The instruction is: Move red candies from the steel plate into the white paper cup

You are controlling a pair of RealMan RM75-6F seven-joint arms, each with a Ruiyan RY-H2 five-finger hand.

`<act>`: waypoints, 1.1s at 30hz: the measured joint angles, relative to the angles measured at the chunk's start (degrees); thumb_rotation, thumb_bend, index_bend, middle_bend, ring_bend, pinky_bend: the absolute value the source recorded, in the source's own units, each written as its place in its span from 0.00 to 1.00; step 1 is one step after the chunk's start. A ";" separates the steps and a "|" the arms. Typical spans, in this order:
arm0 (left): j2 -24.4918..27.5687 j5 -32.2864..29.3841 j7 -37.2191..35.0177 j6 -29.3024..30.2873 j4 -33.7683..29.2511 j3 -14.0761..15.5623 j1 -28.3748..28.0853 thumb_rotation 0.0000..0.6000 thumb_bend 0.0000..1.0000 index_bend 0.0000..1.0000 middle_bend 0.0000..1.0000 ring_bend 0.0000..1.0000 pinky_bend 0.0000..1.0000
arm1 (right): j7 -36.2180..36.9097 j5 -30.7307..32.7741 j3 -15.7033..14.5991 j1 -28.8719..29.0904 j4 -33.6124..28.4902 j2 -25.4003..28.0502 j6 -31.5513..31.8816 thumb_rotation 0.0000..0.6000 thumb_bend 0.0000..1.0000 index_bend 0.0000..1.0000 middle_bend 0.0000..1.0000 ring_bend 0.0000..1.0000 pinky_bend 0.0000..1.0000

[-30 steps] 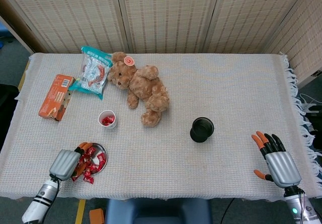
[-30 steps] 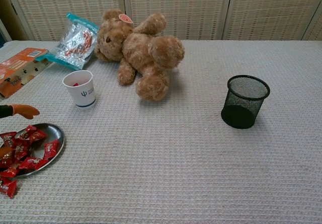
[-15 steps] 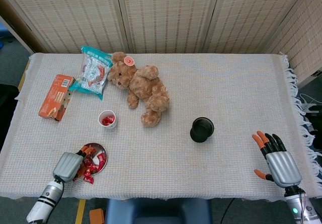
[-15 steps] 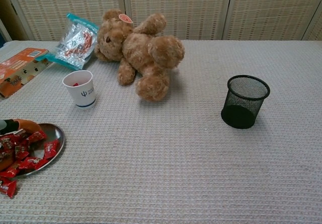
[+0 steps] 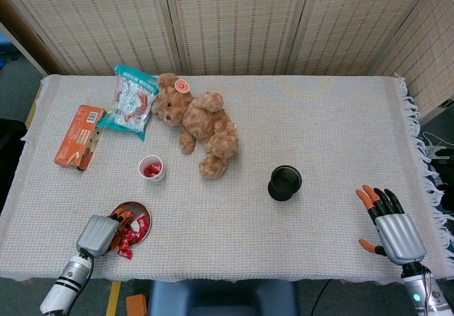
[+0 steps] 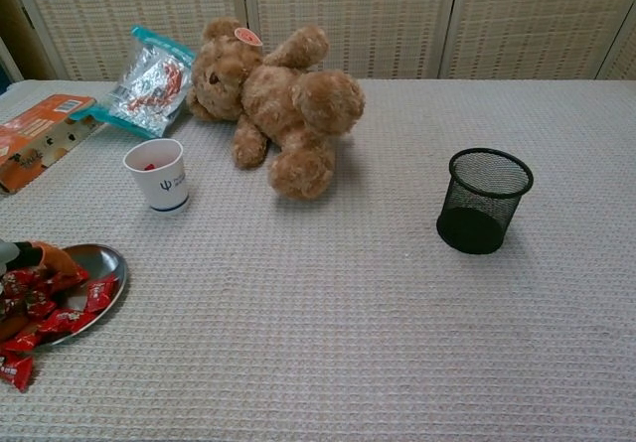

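Lower left of the head view: the left hand [image 5: 97,235] lies over the near-left edge of the steel plate [image 5: 135,209], its orange-tipped fingers [image 5: 118,218] curled down among the red candies [image 5: 133,231]. Whether a candy is pinched between them cannot be told from either view. In the chest view only the fingertips [image 6: 52,259] show, at the left edge of the frame, resting on the candy pile [image 6: 60,308]. One candy [image 6: 14,369] lies off the plate on the tabletop [image 6: 328,313], just beside its near rim.

The white paper cup [image 5: 151,167] stands upright above the plate in the head view, apart from it, and holds a few red candies [image 5: 151,168]; its rim shows a little red in the chest view [image 6: 158,174].

Lower right of the head view: the right hand [image 5: 389,221] hovers above the table near its edge, fingers spread and holding nothing.

A black mesh cup [image 6: 482,200] stands upright right of centre with nothing visible in it. A teddy bear [image 5: 197,123], a snack bag [image 5: 131,101] and an orange box [image 5: 79,136] lie in the upper left.
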 measured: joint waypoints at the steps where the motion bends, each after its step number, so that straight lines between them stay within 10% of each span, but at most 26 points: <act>1: -0.12 -0.04 0.44 -0.01 0.09 0.00 0.07 1.00 0.39 0.27 0.28 0.81 1.00 | -0.02 0.02 0.00 0.02 0.01 -0.02 -0.04 1.00 0.02 0.00 0.00 0.00 0.00; 33: -3.03 4.00 0.95 3.61 4.05 -0.58 2.51 1.00 0.38 0.50 0.57 0.82 1.00 | -0.05 0.10 -0.03 0.06 0.08 -0.07 -0.26 1.00 0.01 0.00 0.00 0.00 0.00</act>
